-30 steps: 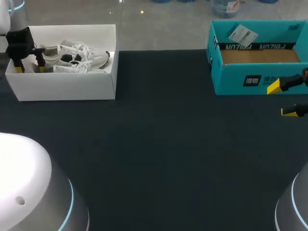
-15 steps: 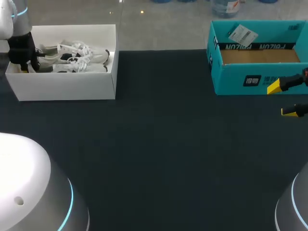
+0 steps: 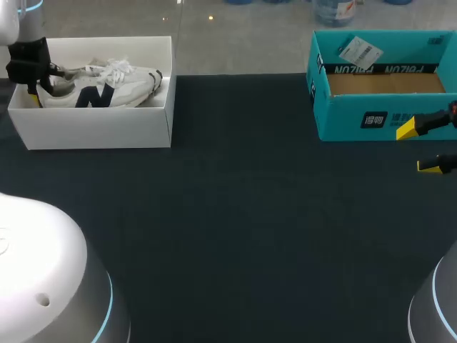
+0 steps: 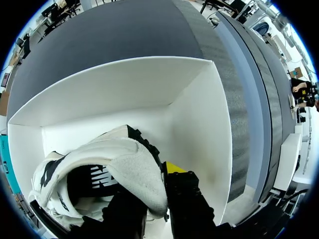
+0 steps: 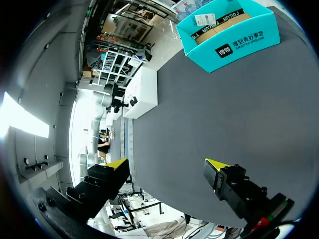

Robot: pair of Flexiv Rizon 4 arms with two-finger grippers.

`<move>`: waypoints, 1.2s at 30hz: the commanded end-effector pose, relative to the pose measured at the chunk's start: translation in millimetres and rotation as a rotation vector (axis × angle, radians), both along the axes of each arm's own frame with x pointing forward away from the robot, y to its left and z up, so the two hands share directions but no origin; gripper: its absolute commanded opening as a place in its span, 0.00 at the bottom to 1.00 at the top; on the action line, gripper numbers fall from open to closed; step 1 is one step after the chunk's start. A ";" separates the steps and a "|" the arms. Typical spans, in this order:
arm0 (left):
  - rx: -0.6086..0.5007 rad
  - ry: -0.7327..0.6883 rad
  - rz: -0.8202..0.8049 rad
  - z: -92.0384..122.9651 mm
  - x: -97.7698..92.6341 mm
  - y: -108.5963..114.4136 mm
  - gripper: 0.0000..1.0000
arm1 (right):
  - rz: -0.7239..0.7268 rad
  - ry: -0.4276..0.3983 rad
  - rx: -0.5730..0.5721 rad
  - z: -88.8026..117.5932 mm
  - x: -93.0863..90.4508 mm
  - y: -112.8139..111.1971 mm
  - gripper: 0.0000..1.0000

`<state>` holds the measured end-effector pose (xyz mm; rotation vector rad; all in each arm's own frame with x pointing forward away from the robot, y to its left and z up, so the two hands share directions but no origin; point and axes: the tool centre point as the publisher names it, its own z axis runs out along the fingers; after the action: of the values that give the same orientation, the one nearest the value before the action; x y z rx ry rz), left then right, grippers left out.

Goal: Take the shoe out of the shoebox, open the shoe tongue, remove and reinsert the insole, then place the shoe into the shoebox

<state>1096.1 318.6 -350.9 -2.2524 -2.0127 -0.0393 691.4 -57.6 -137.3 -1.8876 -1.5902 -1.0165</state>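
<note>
Now, left pincer (image 3: 33, 91) clamping shoe (image 3: 100, 87), sticker-labelled teal box (image 3: 357, 118).

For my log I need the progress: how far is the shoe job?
Nothing is finished yet. In hand: the left gripper is shut on the heel of the shoe, inside the white shoebox. Left: lifting it out, opening the tongue, insole out and in, shoe back in. The right gripper hangs open and empty.

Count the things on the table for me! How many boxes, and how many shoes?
Boxes: 2, a white box and a teal box
Shoes: 2, a pair of white shoes inside the white box
Total: 4
</note>
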 end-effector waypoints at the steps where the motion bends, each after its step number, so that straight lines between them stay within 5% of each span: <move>1: 0.005 -0.010 -0.020 27.4 -13.1 -5.4 0.00 | -0.001 0.002 -0.002 -0.7 0.5 0.5 1.00; 20: 0.025 -0.116 -0.088 128.7 -37.7 -11.0 0.00 | -0.001 0.002 -0.002 -0.7 0.5 0.5 1.00; 36: 0.037 -0.191 -0.101 185.0 -15.9 -14.5 0.00 | -0.001 0.002 -0.002 -0.7 0.5 0.5 1.00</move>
<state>1080.2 303.6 -174.6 -2.4085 -1.9725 -0.3141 691.3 -57.6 -137.3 -1.8876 -1.5901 -1.0165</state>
